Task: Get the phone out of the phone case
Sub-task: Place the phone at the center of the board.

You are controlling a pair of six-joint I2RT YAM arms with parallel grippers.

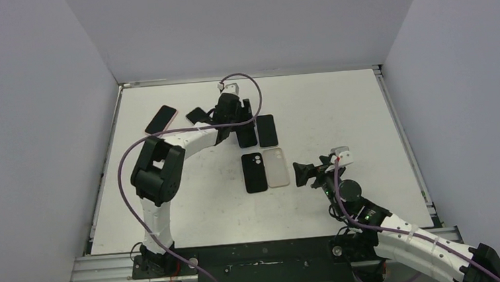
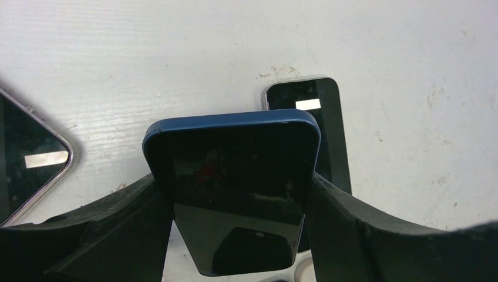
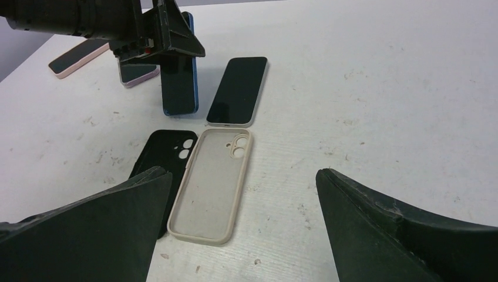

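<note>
At upper middle of the top view, the left gripper (image 2: 235, 205) is clamped on the long sides of the phone (image 2: 232, 153), which has a blue frame (image 2: 154, 138). In the right wrist view the phone stands almost upright, its long axis near vertical and its lower short end on the table (image 1: 367, 118). A black phone (image 3: 238, 90) lies flat just beside it. Nearer the frame centre, a black case (image 1: 254, 172) and a beige case (image 1: 276, 166) lie side by side, both holding nothing. The right gripper (image 1: 306, 174) is just to their right, fingers wide apart, holding nothing.
</note>
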